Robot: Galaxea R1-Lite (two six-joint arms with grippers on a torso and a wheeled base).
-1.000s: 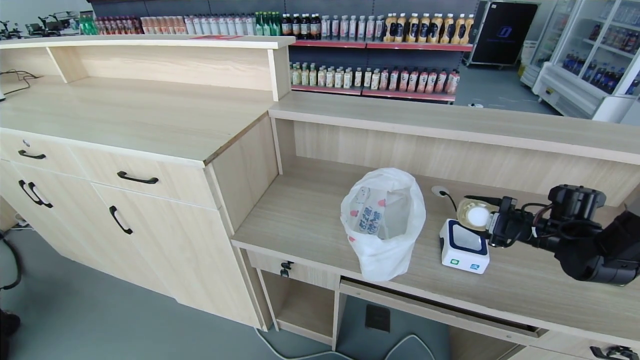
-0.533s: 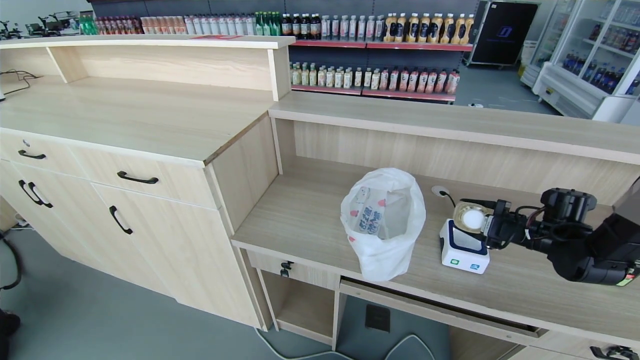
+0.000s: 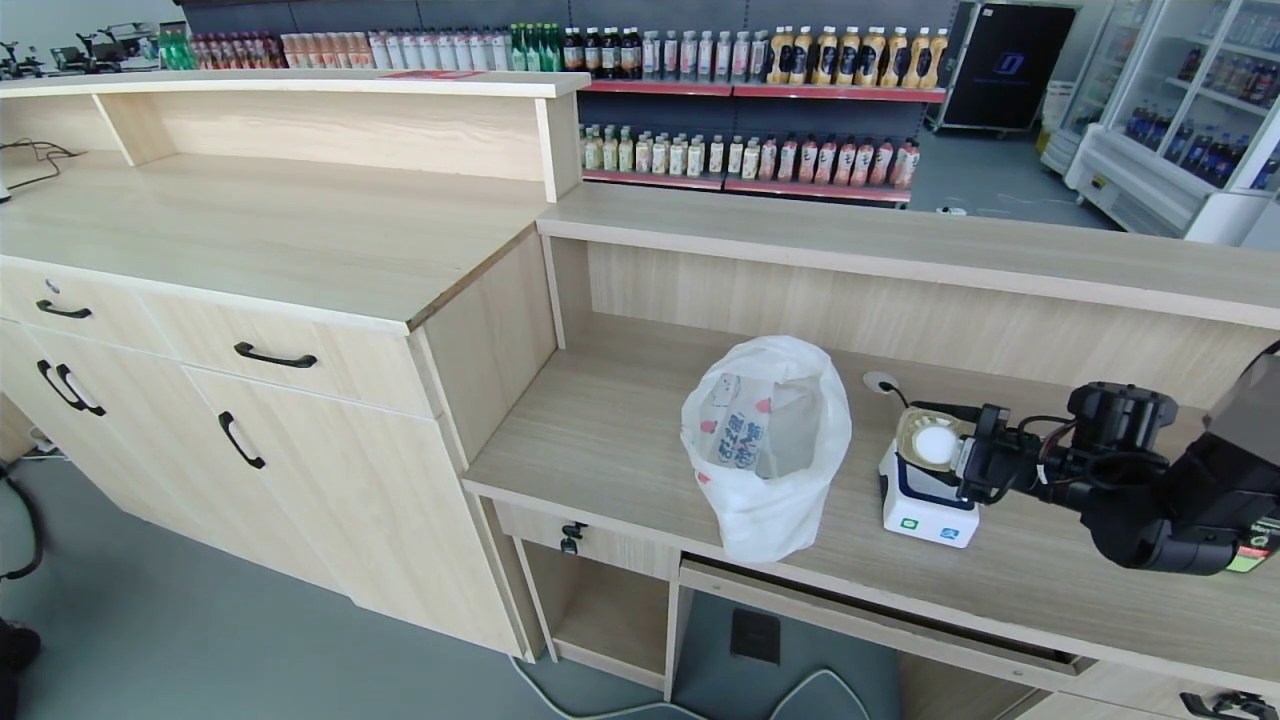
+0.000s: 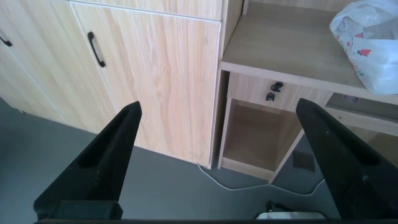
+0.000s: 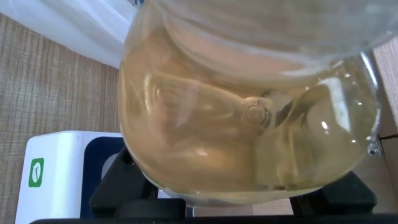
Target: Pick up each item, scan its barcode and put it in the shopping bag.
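A clear bottle (image 3: 932, 444) of pale yellow liquid with a white cap is held upside down in my right gripper (image 3: 952, 450), which is shut on it. It hangs just above the white and blue barcode scanner (image 3: 925, 505) on the lower desk. In the right wrist view the bottle (image 5: 249, 124) is right in front of the camera, with the scanner (image 5: 56, 180) under it. The white shopping bag (image 3: 765, 445) stands open just left of the scanner. My left gripper (image 4: 217, 168) is open and holds nothing, low in front of the cabinet doors.
The lower desk (image 3: 600, 430) has a back wall and a raised ledge behind it. A higher counter (image 3: 250, 230) with drawers stands to the left. A cable runs from a desk grommet (image 3: 880, 381) to the scanner. Shelves of drinks line the room behind.
My right gripper has kept the bottle above the scanner, moving it only slightly. The bag and scanner have not moved.
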